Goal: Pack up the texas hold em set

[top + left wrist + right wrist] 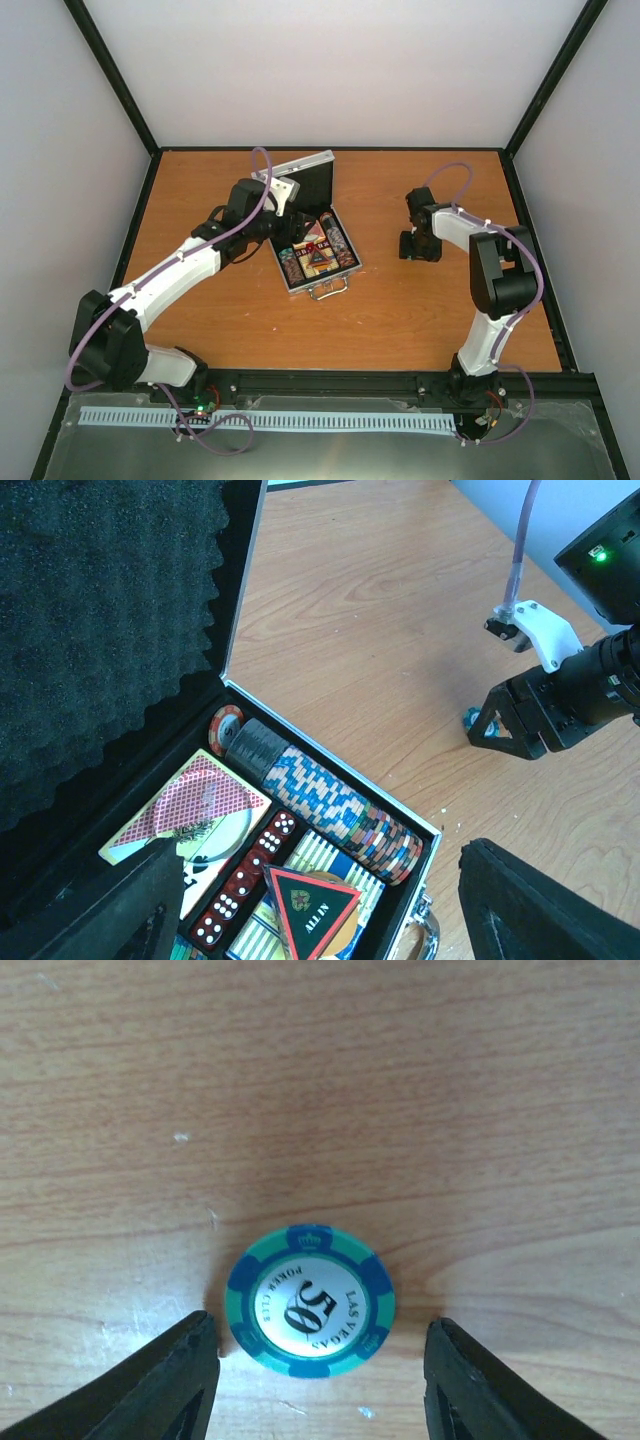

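The silver case (345,270) lies open in mid-table, its foam-lined lid (305,180) raised at the back. In the left wrist view the case (330,755) holds a row of chips (320,800), red dice (245,880), cards (190,805) and a black triangular "ALL IN" button (312,908). My left gripper (320,900) hovers open and empty over the case's left part (278,235). My right gripper (320,1328) is closing, low over the table, a finger on each side of a loose teal-and-blue "50" chip (310,1300) without touching it.
The case's metal handle (328,290) points toward the near edge. The right gripper (418,247) stands to the right of the case. Black frame rails (130,110) and white walls bound the wooden table.
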Robot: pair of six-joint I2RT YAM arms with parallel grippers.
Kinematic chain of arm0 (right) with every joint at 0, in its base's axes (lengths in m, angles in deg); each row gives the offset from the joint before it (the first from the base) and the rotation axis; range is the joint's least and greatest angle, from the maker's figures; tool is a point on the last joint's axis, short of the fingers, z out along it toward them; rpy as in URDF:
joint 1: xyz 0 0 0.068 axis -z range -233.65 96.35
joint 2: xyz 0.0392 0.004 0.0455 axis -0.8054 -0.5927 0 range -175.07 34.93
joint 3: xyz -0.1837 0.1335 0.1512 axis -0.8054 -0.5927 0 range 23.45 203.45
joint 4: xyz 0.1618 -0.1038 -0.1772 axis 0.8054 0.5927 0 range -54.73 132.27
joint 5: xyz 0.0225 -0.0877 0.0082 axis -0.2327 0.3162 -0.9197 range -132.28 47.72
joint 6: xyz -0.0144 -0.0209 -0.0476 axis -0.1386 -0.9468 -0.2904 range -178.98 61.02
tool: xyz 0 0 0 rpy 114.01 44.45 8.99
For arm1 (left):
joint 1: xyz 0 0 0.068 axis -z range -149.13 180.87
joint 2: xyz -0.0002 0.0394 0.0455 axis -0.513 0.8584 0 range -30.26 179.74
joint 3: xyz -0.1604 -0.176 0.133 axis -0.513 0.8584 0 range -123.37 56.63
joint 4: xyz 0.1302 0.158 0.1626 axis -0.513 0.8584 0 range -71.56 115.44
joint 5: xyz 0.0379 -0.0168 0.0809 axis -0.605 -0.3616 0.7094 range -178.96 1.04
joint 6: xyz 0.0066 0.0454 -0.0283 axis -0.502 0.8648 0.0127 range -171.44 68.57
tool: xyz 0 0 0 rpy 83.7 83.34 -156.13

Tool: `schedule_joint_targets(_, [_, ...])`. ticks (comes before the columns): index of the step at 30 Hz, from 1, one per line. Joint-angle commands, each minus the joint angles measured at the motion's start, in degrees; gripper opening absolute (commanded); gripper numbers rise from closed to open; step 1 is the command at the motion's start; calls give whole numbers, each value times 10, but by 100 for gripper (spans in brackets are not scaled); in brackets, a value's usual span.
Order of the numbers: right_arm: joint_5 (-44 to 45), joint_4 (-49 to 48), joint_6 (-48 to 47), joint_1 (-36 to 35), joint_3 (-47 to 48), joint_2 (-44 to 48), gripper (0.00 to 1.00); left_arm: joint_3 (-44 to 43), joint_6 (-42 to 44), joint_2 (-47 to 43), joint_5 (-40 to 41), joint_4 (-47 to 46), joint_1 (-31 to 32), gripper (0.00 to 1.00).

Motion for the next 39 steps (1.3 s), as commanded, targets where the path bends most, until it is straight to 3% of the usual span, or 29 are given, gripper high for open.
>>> schedule_joint_targets(1, [5,-12,-11,2,14,-19,56,-2,-17,-16,3,-13,0,76])
schedule_joint_targets(24, [-10,-13,-32,1,14,-22,44,-30,-26,39,-74,-43,0,75])
schedule_joint_targets(39, [-30,0,-37,-10,11,27,42,-44,-46,66,-124,-28,-12,75])
